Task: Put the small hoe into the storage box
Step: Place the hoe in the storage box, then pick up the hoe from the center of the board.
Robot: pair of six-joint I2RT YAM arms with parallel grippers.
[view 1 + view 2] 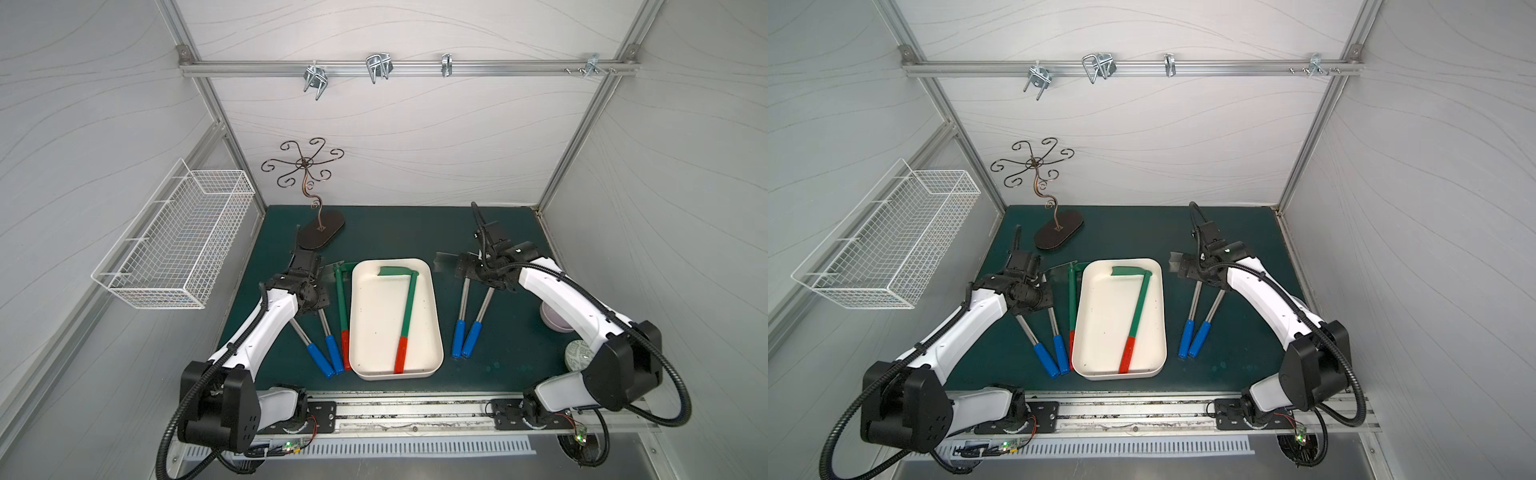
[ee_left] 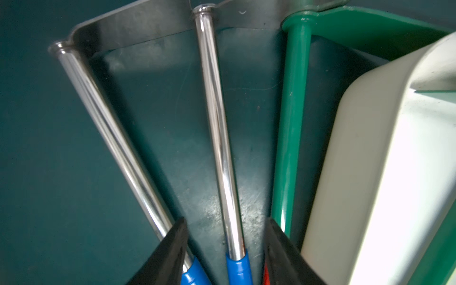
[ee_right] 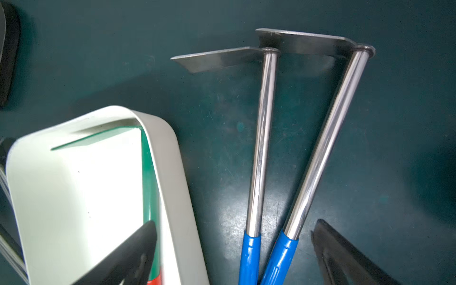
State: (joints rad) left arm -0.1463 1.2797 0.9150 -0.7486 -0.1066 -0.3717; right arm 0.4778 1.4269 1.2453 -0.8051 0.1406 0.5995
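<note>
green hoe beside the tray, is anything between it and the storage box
Nothing visible does: the green hoe lies alongside the storage box, with only its low rim to clear. A second hoe already lies inside.

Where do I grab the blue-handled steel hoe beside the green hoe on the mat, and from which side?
Take the steel hoe by its bare shaft, midway, coming straight down with the left gripper spanning it. It lies flat on the mat; there its neighbours, the outer steel hoe and the green hoe, leave finger room, unlike at the handles.

Two green hoes (image 1: 409, 307), four blue-handled hoes (image 1: 458, 338), one storage box (image 1: 378, 328)
</note>
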